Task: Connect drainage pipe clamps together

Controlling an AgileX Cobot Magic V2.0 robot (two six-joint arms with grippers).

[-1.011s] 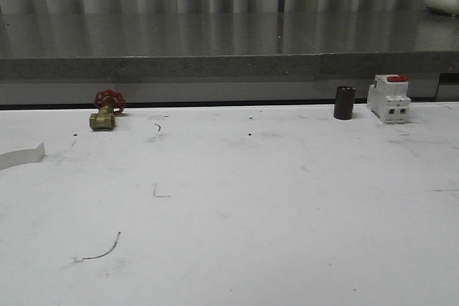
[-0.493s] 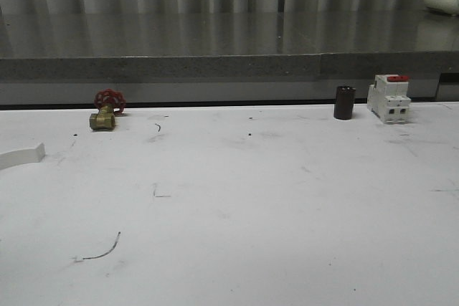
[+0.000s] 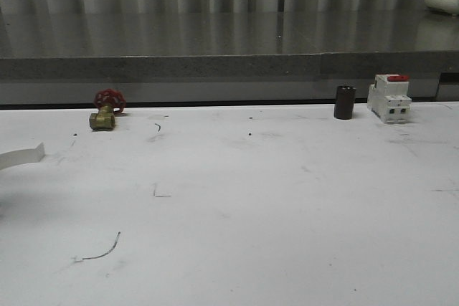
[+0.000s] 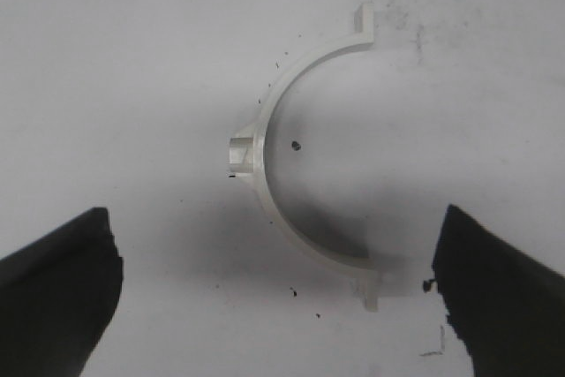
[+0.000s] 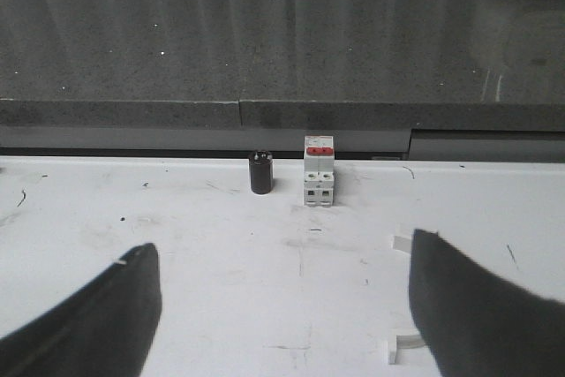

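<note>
One white half-ring drainage pipe clamp (image 4: 259, 152) lies flat on the white table, its end tabs and side lug showing. My left gripper (image 4: 278, 297) hangs above it, open, with one dark finger (image 4: 53, 297) on each side and nothing between them. One end of this clamp (image 3: 21, 155) pokes in at the front view's left edge. My right gripper (image 5: 278, 315) is open and empty over bare table. A second white clamp (image 5: 397, 346) lies partly hidden behind the right gripper's finger (image 5: 477, 306).
A brass valve with a red handwheel (image 3: 106, 111) stands at the back left. A black cylinder (image 3: 344, 102) and a white breaker with a red top (image 3: 389, 98) stand at the back right. A grey stone ledge (image 3: 229, 66) borders the table's far edge.
</note>
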